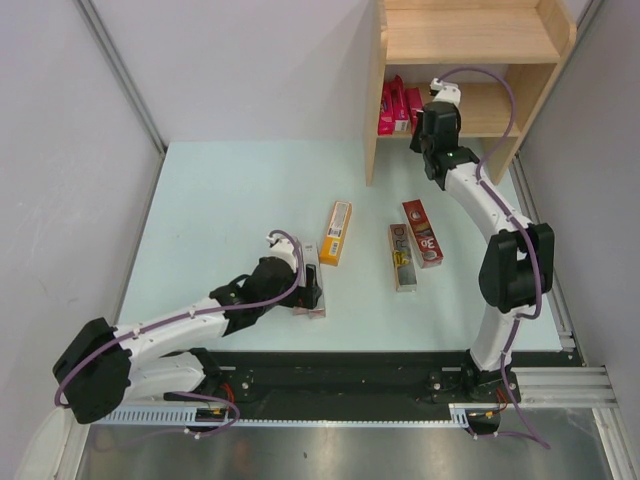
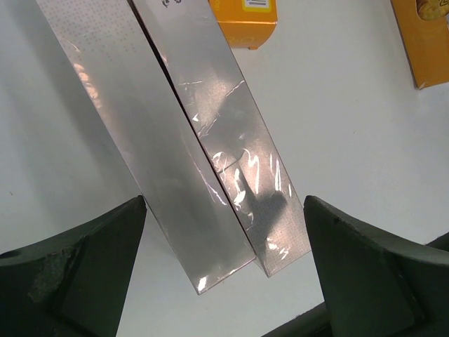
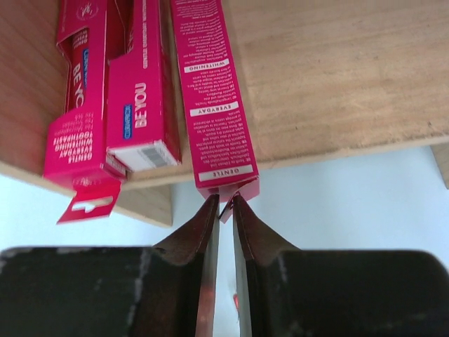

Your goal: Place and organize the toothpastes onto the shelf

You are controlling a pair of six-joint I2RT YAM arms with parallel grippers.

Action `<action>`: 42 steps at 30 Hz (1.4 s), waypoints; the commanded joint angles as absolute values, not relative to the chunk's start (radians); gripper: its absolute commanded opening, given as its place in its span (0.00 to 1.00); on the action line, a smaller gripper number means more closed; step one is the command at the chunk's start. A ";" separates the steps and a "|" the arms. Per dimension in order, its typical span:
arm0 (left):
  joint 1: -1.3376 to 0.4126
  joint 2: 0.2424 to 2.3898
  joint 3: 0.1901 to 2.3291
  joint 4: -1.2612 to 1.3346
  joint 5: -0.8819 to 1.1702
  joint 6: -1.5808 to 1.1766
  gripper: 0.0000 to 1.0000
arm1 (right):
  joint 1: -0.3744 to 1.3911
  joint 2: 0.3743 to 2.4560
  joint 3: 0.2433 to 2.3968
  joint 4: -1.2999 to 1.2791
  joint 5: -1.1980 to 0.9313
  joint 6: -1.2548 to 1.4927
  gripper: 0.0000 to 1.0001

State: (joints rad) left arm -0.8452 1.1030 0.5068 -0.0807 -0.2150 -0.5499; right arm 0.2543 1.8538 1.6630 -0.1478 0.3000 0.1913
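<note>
So three magenta-pink toothpastes are on the shelf's (image 1: 470,40) lower board, at its left end, lying side by side. The left carton (image 3: 70,105) and middle carton (image 3: 140,105) are snug together. The third carton (image 3: 210,91) sits just beside them, with its near end poking past the board's front edge. The right gripper (image 3: 224,200) is right at that end with its fingers pressed together. The tips touch the end flap, but I honestly can't tell if they're pinching it.

The rest are down on the table (image 1: 230,200) in front of the shelf. The dark red carton (image 1: 422,232) and gold-tan carton (image 1: 402,257) are side by side, nearest the shelf. The orange-yellow carton (image 1: 337,232) lies off to their left. Farthest from the shelf, the two silver-grey cartons (image 2: 126,126) lie touching along their long sides. The left gripper (image 2: 223,203) hangs over them, spread wide, one finger on each side and not gripping.
</note>
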 commanded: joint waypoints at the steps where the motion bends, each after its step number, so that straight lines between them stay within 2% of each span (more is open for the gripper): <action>1: -0.854 1.108 0.525 -0.086 -0.236 -0.552 1.00 | 0.247 1.916 1.758 -0.153 0.304 0.193 0.17; 9: -0.854 1.094 0.526 -0.101 -0.250 -0.554 1.00 | 0.253 1.892 1.718 -0.126 0.269 0.193 0.20; 12: -0.854 1.085 0.529 -0.107 -0.256 -0.554 1.00 | 0.262 1.821 1.655 -0.085 0.253 0.198 0.29; 13: -0.854 1.080 0.531 -0.109 -0.258 -0.554 1.00 | 0.262 1.807 1.623 -0.078 0.252 0.204 0.38; 16: -0.854 1.065 0.541 -0.124 -0.268 -0.548 1.00 | 0.268 1.740 1.579 -0.071 0.236 0.224 0.54; 18: -0.854 1.052 0.549 -0.138 -0.278 -0.545 1.00 | 0.275 1.714 1.551 -0.081 0.230 0.229 0.58; 19: -0.854 1.048 0.555 -0.143 -0.279 -0.542 1.00 | 0.279 1.686 1.543 -0.086 0.236 0.230 0.65; 25: -0.854 1.025 0.584 -0.158 -0.287 -0.532 1.00 | 0.325 1.582 1.462 -0.129 0.245 0.239 0.77; 28: -0.854 1.031 0.603 -0.163 -0.279 -0.529 1.00 | 0.362 1.511 1.398 -0.158 0.275 0.245 0.81; 42: -0.854 1.046 0.643 -0.173 -0.270 -0.526 1.00 | 0.512 1.226 1.019 -0.307 0.327 0.330 0.82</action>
